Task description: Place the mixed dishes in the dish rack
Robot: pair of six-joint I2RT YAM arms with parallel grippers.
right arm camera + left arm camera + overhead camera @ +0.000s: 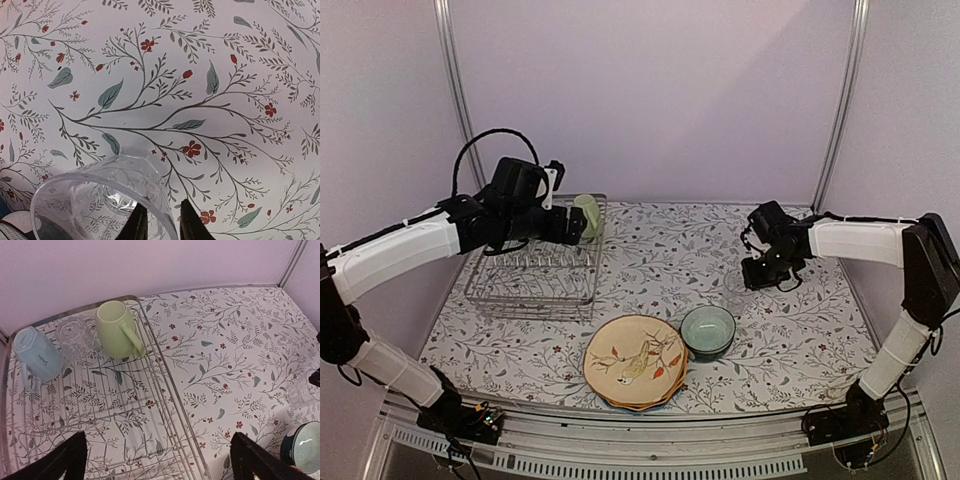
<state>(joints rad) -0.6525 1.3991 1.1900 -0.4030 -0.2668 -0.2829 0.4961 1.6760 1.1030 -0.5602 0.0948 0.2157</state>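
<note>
The silver wire dish rack point(532, 272) stands at the far left. In the left wrist view the rack point(165, 405) holds a light blue mug point(35, 357), a clear glass point(75, 334) and a pale yellow-green mug point(117, 327) along its far end. My left gripper point(570, 225) hangs over the rack, open and empty point(157, 455). My right gripper point(762, 273) is closing on the rim of a second clear glass point(95, 200), one finger inside and one outside point(162, 225), just above the table. The tan bird-patterned plate point(635, 360) tops a stack at the front. A teal bowl point(708, 330) sits beside it.
The floral tablecloth point(660, 250) covers the table between the rack and the right arm. Pale walls and metal posts close in the back and sides. The bowl point(305, 447) and the second glass point(300, 390) also show at the right edge of the left wrist view.
</note>
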